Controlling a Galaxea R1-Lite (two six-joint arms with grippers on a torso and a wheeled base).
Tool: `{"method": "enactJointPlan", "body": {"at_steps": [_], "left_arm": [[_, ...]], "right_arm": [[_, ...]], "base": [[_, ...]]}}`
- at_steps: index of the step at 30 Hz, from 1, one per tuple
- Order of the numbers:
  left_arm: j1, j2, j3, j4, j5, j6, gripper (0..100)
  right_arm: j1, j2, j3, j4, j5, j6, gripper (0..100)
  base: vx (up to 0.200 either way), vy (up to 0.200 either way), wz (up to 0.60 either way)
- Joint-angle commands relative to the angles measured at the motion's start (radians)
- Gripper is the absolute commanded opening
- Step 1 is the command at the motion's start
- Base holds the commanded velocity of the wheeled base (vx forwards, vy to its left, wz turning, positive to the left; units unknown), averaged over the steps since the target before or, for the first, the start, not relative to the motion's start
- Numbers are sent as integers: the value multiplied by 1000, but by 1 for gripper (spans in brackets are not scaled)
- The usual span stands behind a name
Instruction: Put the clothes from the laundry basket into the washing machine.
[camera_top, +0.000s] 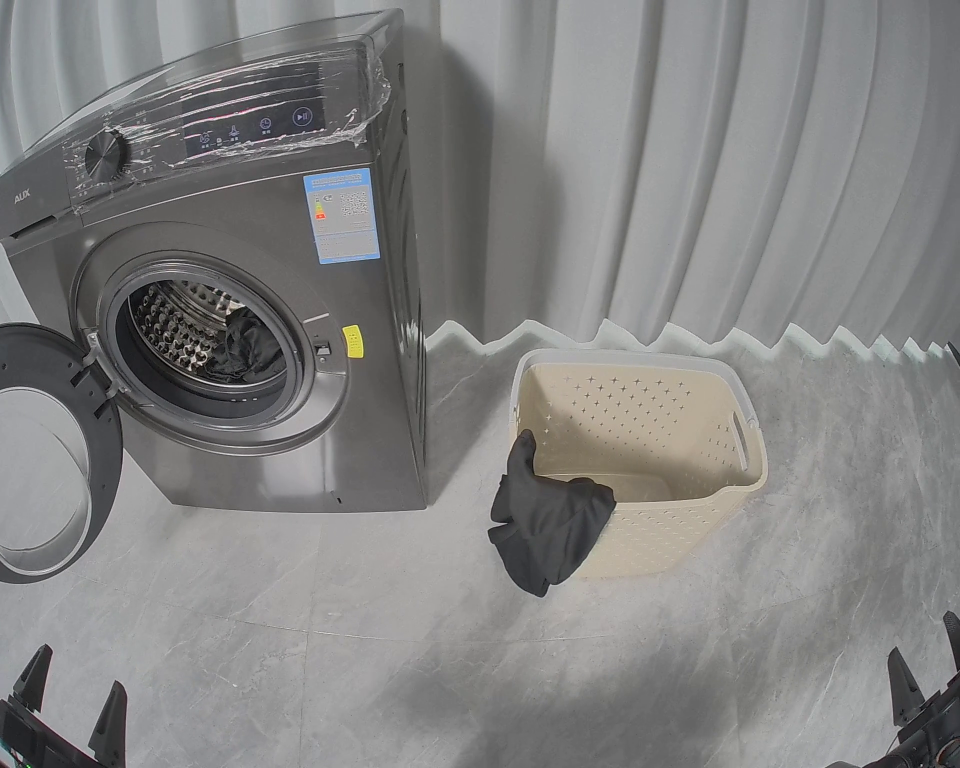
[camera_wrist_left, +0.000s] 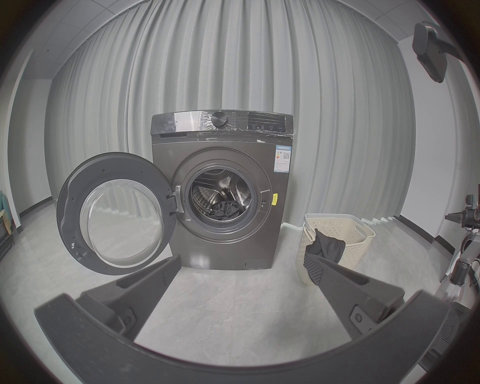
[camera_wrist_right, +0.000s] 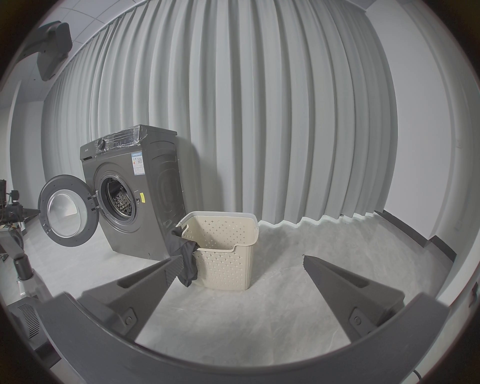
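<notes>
One dark garment (camera_top: 245, 350) lies in the washing machine (camera_top: 230, 200) drum, door (camera_top: 45, 470) swung wide. You've got a second garment (camera_top: 548, 525) hanging over the laundry basket (camera_top: 685, 540) rim, just beside the machine. Left gripper (camera_top: 72, 690) and right gripper (camera_top: 922, 645) sit low, fingers spread, holding nothing.
</notes>
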Motion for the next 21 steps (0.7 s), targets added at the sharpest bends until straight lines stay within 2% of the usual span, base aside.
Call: {"method": "enactJointPlan", "body": {"at_steps": [1,7,8,10,13,15,16,17,18,19,20,21], "left_arm": [[1,-15,15,-1,1,0,100],[-1,-15,15,-1,-1,0,100],[-1,-15,15,-1,1,0,100],[-1,-15,15,-1,1,0,100],[-1,-15,15,-1,-1,1,100],[-1,-15,15,-1,-1,3,100],[-1,-15,15,-1,-1,1,100],[-1,-15,15,-1,-1,0,100],[-1,-15,15,-1,-1,0,100],[-1,-15,15,-1,-2,0,100],[-1,-15,15,-1,-1,0,100],[-1,-15,15,-1,-1,0,100]], "right_arm": [[3,-10,18,0,-2,-1,100],[1,-13,18,-7,3,-1,100],[3,-15,2,-24,15,-1,100],[7,-9,-117,-55,44,8,100],[20,70,-268,-1,127,17,100],[24,156,-321,79,214,16,100],[27,192,-327,103,265,16,100],[29,245,-326,112,335,14,100],[29,245,-326,112,335,14,100],[26,329,-323,111,415,11,100],[26,378,-323,109,440,8,100],[26,378,-323,109,440,8,100]], "base": [[0,0,0],[0,0,0],[0,0,0],[0,0,0],[0,0,0],[0,0,0],[0,0,0],[0,0,0],[200,0,0],[200,0,0],[200,0,0],[200,0,0]]}}
